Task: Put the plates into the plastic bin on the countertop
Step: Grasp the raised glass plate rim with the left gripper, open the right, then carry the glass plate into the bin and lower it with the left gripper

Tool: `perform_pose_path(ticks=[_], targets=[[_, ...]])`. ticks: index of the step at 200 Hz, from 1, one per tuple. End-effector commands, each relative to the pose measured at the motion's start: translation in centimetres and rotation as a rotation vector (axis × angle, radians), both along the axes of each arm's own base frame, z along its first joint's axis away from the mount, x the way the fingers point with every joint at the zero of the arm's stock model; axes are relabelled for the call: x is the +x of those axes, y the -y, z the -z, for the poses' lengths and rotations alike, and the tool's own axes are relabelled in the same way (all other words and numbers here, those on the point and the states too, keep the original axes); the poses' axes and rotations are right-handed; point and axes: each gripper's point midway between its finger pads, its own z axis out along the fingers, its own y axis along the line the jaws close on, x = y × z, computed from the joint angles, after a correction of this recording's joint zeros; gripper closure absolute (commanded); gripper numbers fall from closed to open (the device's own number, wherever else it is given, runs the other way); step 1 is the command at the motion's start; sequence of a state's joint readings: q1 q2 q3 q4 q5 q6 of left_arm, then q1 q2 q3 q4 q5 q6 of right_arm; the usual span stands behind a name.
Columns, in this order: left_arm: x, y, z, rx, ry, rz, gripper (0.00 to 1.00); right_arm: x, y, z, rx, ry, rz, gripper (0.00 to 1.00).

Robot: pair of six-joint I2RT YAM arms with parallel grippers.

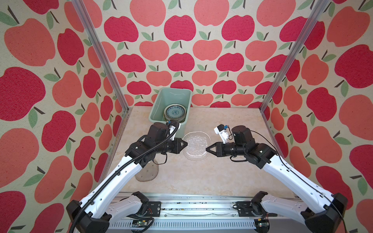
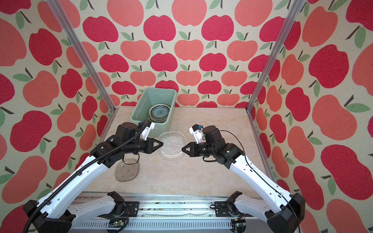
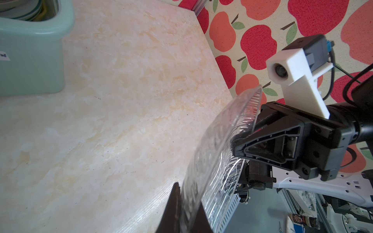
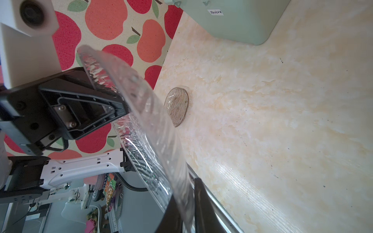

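A clear glass plate [image 1: 196,146] [image 2: 171,146] hangs tilted above the countertop [image 1: 201,177] between both grippers. My left gripper [image 1: 186,143] [image 3: 187,199] is shut on its left rim. On the opposite rim my right gripper [image 1: 206,149] [image 4: 184,193] has one finger on each side of the glass; I cannot tell if they still press it. Behind the left arm stands the mint-green plastic bin [image 1: 157,109] [image 2: 139,109], holding a stack of plates topped by a small blue-patterned one [image 1: 174,111]. A second, brownish glass plate [image 1: 147,171] [image 4: 177,106] lies flat under the left forearm.
The bin's near wall with a white label [image 4: 216,12] is close behind the left wrist. Apple-patterned walls and metal corner posts [image 1: 270,100] close in both sides. A metal rail [image 1: 191,203] runs along the front edge.
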State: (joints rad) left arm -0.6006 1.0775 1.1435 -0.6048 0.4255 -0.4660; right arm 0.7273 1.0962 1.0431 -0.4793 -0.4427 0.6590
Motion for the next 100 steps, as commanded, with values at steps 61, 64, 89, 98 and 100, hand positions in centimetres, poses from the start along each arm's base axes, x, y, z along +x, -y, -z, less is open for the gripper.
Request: perform_pose_path(ticks=[61, 64, 89, 98, 100], targets=[[9.2, -3.7, -2.6, -0.250, -0.060, -0.551, 1.00, 3.7, 5.8, -6.2, 0.052, 0.240, 0.224, 0.44], [9.8, -3.9, -2.7, -0.274, -0.063, -0.579, 1.00, 3.9, 6.0, -6.3, 0.053, 0.245, 0.232, 0.44], [14.9, -4.9, -4.6, -0.440, -0.044, -0.756, 1.00, 4.8, 6.9, -6.8, 0.067, 0.240, 0.260, 0.44], [17.0, -5.2, -5.1, -0.465, -0.032, -0.806, 1.00, 5.1, 7.1, -7.0, 0.074, 0.229, 0.266, 0.44], [17.4, -5.4, -5.3, -0.473, -0.030, -0.817, 1.00, 5.1, 7.1, -7.0, 0.077, 0.227, 0.267, 0.44]])
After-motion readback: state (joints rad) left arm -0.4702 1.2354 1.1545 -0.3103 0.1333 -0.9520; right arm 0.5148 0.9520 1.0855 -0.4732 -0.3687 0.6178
